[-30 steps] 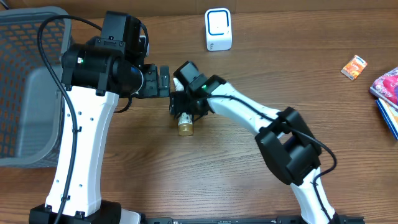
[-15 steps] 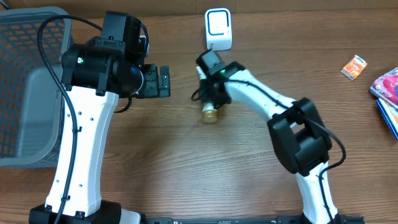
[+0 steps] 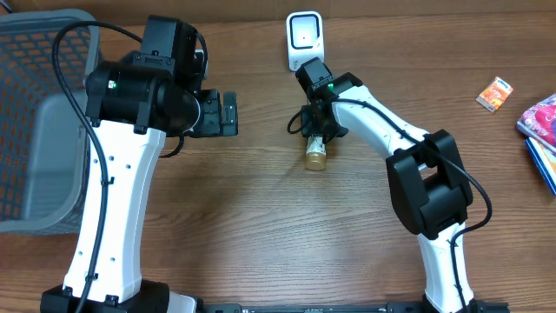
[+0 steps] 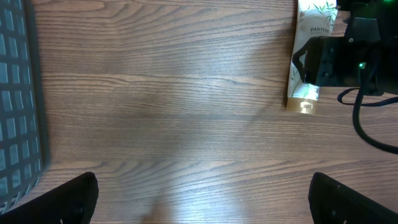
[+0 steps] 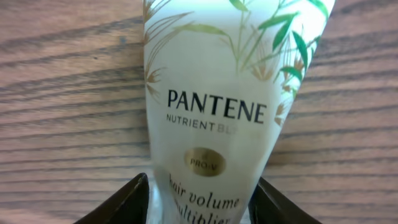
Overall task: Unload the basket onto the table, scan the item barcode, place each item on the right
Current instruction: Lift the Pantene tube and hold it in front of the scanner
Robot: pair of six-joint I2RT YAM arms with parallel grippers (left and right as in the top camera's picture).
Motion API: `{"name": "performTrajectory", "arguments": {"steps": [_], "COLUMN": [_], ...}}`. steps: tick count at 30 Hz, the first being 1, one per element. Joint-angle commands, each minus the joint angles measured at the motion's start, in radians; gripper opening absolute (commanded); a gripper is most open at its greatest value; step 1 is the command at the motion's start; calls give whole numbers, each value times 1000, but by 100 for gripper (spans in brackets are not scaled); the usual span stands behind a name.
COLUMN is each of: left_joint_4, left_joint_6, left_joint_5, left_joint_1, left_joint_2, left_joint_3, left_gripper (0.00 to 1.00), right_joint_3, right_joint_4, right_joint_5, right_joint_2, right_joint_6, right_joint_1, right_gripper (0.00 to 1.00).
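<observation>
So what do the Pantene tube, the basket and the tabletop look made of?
Pantene tube: likely soft plastic, pearly semi-gloss, with printed leaves and lettering. Basket: grey mesh, plastic or coated wire, unclear which. Tabletop: brown wood grain, maybe laminate, faint sheen.

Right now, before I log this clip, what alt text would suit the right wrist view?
A white Pantene tube printed with green and gold leaves fills the frame, its lower end between the two dark fingers of the right gripper. The words "hair volume" are readable near the bottom, and the wooden table lies behind it.
</observation>
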Motion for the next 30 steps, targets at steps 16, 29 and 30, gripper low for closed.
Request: {"name": "performTrajectory", "arguments": {"steps": [16, 29, 30], "left_joint_4": [1, 1, 2], "left_joint_6": [-14, -14, -14], "left_joint_5": [-12, -12, -12], "left_joint_1": [4, 4, 4], "left_joint_2": [1, 1, 1], "left_joint_3": [0, 0, 0], "left_gripper": [100, 100, 100], "right_joint_3": [356, 543, 543], "right_joint_4": [-258, 235, 292], "right_joint_5": [79, 33, 33], "right_joint_2": [37, 77, 95], "right_joint_6": [-54, -53, -53], "right_joint_1": [-26, -66, -66], "right_gripper": [4, 4, 4]}}
